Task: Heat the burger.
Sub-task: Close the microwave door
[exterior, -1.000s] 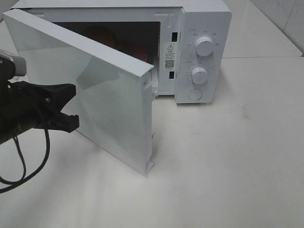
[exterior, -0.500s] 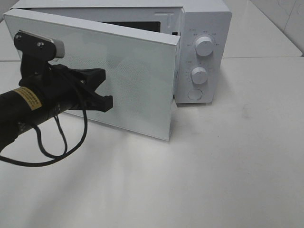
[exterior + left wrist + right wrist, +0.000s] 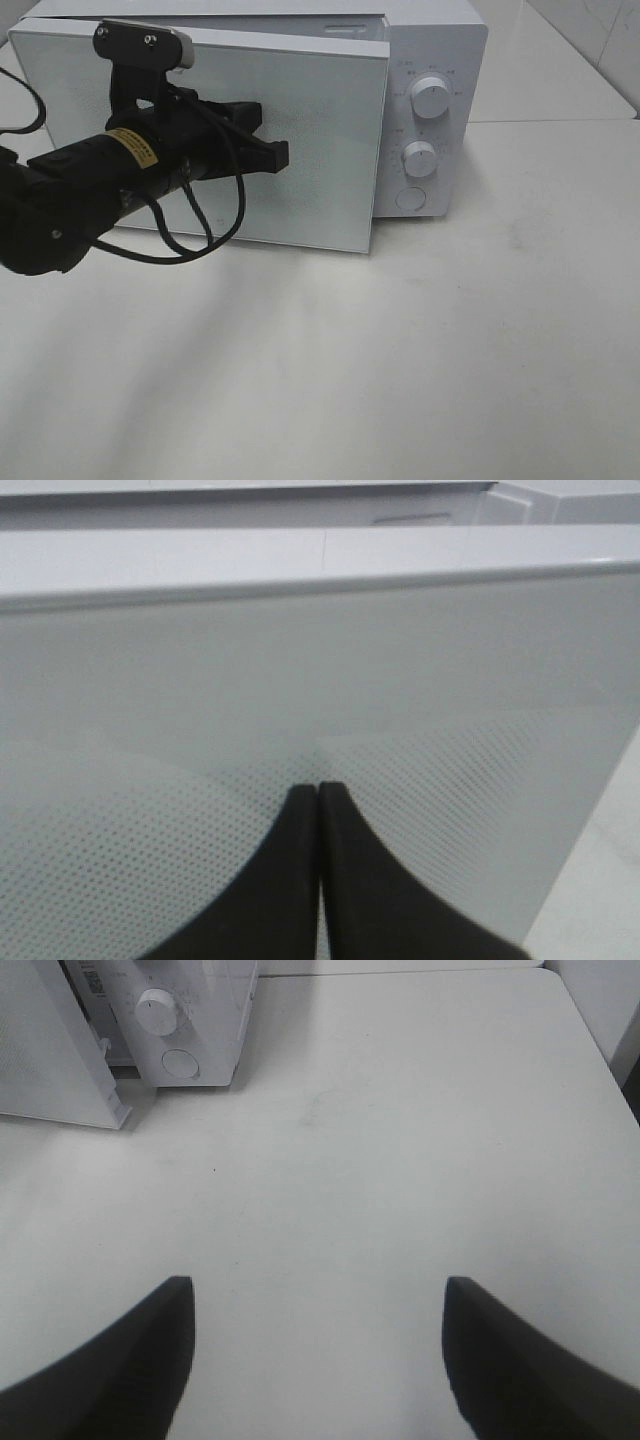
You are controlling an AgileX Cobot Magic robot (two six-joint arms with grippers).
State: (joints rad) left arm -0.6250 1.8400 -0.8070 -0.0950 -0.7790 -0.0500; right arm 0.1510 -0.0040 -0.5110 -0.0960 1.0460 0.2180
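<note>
The burger is hidden behind the white microwave door (image 3: 320, 150), which stands only slightly ajar on the microwave (image 3: 440, 40). My left gripper (image 3: 280, 155) is shut, and its black tips press against the outer face of the door. The left wrist view shows the closed left gripper (image 3: 318, 792) flat against the perforated door panel (image 3: 300, 680). Over the bare table, my right gripper (image 3: 318, 1295) is open with nothing between its fingers; it lies out of the exterior high view.
The microwave's control panel carries two knobs (image 3: 430, 97) (image 3: 420, 158) and a round button (image 3: 410, 198). A black cable (image 3: 190, 240) loops under the left arm. The white table (image 3: 450, 350) stretches in front and to the right.
My left gripper has pushed rightward and back, swinging the door from wide open to nearly closed. The microwave's inside is now hidden. The right gripper has not moved.
</note>
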